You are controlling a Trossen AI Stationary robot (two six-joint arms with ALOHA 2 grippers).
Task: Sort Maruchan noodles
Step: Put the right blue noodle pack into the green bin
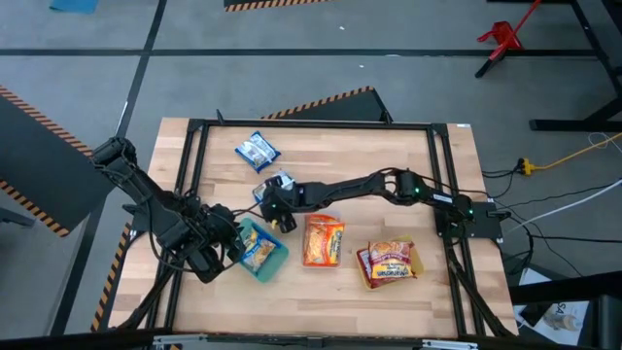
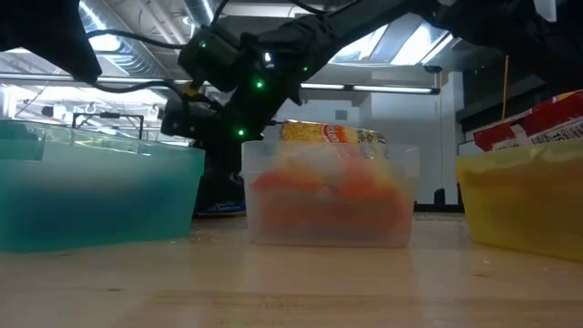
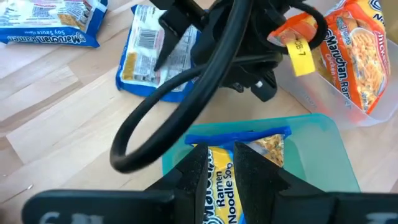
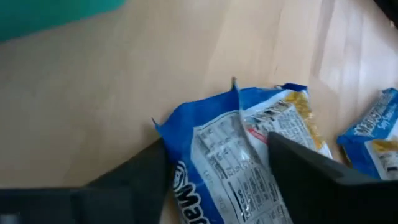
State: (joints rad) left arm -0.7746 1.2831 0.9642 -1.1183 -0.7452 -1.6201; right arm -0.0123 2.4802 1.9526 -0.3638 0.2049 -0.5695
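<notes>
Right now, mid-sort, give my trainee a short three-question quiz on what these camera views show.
1. True or false: the teal tray already holds a blue noodle packet.
2. Which tray holds the orange packets? A) teal B) clear C) yellow
3. Fill in: the right tool stands over a blue packet lying on the bare ____.

Key:
1. True. The left wrist view shows the packet inside the tray, beneath the left tool.
2. B, the clear tray in the middle; the red packets sit in the yellow tray.
3. Table. The tool's fingers straddle the packet, open, with another blue packet farther off.
</notes>
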